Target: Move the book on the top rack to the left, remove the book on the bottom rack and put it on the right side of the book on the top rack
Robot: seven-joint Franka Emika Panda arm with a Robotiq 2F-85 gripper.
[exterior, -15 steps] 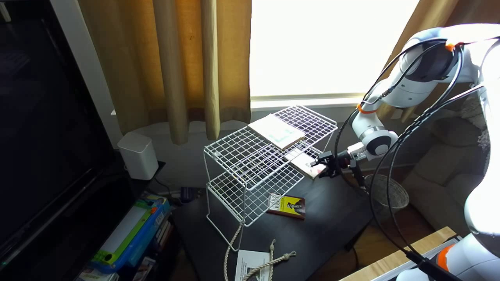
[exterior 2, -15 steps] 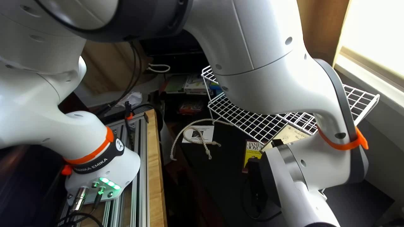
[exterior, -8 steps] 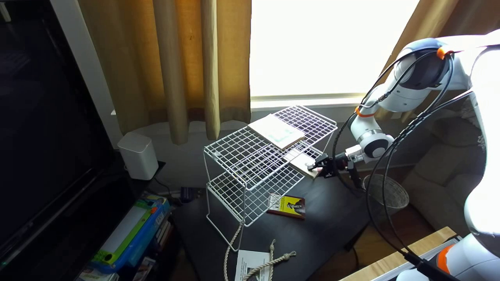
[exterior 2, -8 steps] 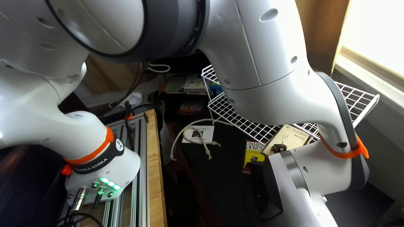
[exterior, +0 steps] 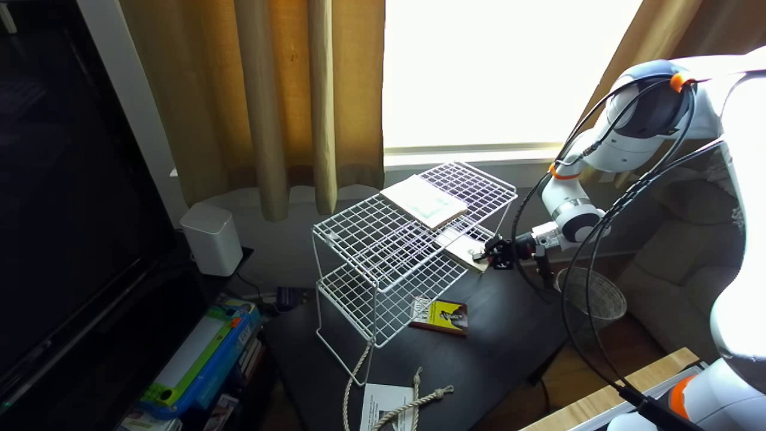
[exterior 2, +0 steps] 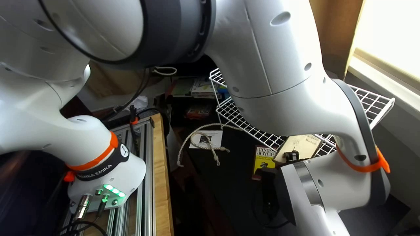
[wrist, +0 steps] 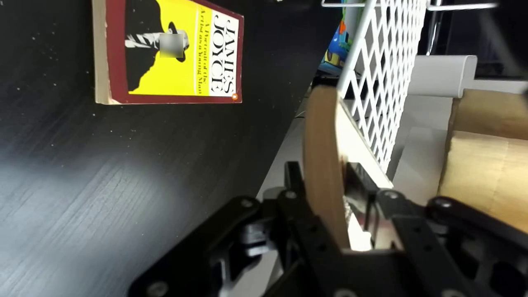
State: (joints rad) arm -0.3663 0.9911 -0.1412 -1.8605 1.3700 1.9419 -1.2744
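Closing, the gripper [wrist: 326,180] now pinches the bottom-rack book [wrist: 323,148] between narrowly parted jaws. Removing it can probably begin.

In an exterior view, the thin rectangular white paper book [exterior: 423,201] lies on the white wire-grid top rack [exterior: 353,232], right of its middle. Beneath is the white wire-grid bottom rack [exterior: 359,301]; partly over its right half is the thin rectangular pale-covered paper book [exterior: 459,244], its near end jutting past the edge nearest me, between the fingers of my black two-fingered gripper [wrist: 324,177]. On the black table [exterior: 508,341], the rectangular yellow-and-maroon paperback [exterior: 441,316] lies before the bottom rack. In the foreground, the twisted beige rope [exterior: 428,399] lies across the rectangular white printed sheet [exterior: 383,395]. Left of the racks, well apart, stands the white rounded box [exterior: 209,242].
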